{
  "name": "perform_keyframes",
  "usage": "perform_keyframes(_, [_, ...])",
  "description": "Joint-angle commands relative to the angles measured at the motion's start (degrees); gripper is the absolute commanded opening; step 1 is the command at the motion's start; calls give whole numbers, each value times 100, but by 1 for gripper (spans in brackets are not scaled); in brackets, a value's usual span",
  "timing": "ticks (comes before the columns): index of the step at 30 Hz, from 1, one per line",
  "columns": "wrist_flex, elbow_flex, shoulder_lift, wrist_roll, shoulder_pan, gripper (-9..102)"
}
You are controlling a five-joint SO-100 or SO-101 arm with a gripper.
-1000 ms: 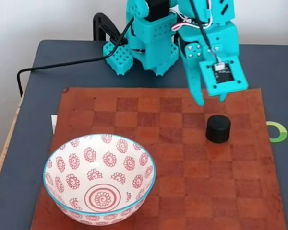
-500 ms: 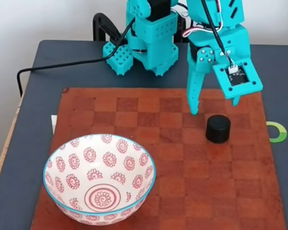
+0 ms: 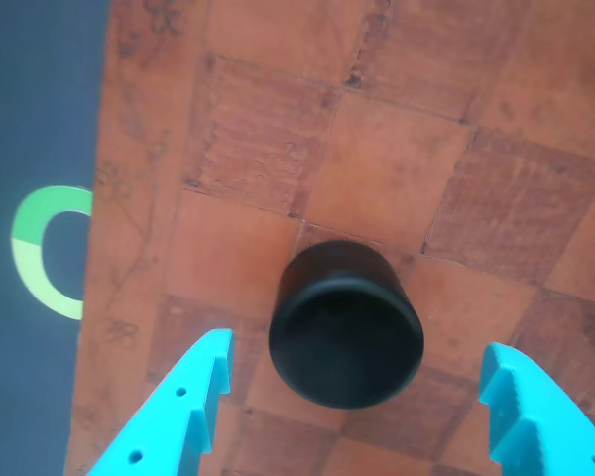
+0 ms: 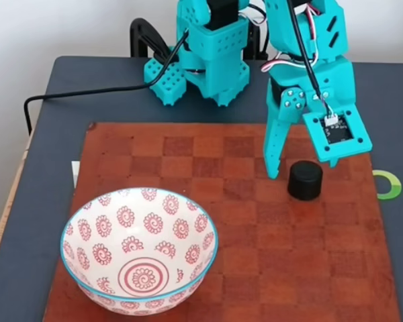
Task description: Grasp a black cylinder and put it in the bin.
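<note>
The black cylinder [image 4: 305, 180] stands upright on the right side of the wooden checkerboard [image 4: 255, 268] in the fixed view. My teal gripper [image 4: 301, 168] hangs open just above and behind it, one finger to its left and the other by its right. In the other view the cylinder [image 3: 345, 327] sits between the two spread fingertips [image 3: 193, 397], and the gripper [image 3: 355, 349] touches nothing. The bin [image 4: 104, 225], a white bowl with red spirals and a blue rim, rests at the board's front left with nothing in it.
A green ring marker [image 4: 388, 184] lies on the dark table just right of the board, also visible as the ring [image 3: 40, 253] in the other view. The arm's base [image 4: 208, 60] and a black cable [image 4: 87, 94] occupy the back of the table.
The gripper has come down and forward from behind the cylinder. Its fingers have spread and now stand on either side of it. Cylinder and bowl have not moved.
</note>
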Motion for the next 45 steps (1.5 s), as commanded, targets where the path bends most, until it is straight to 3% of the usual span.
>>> perform_keyframes(1, [-44, -220, -35, 44, 0, 31])
perform_keyframes(34, [-272, -167, -70, 193, -26, 30])
perform_keyframes(45, [-281, -53, -308, 202, 9, 18])
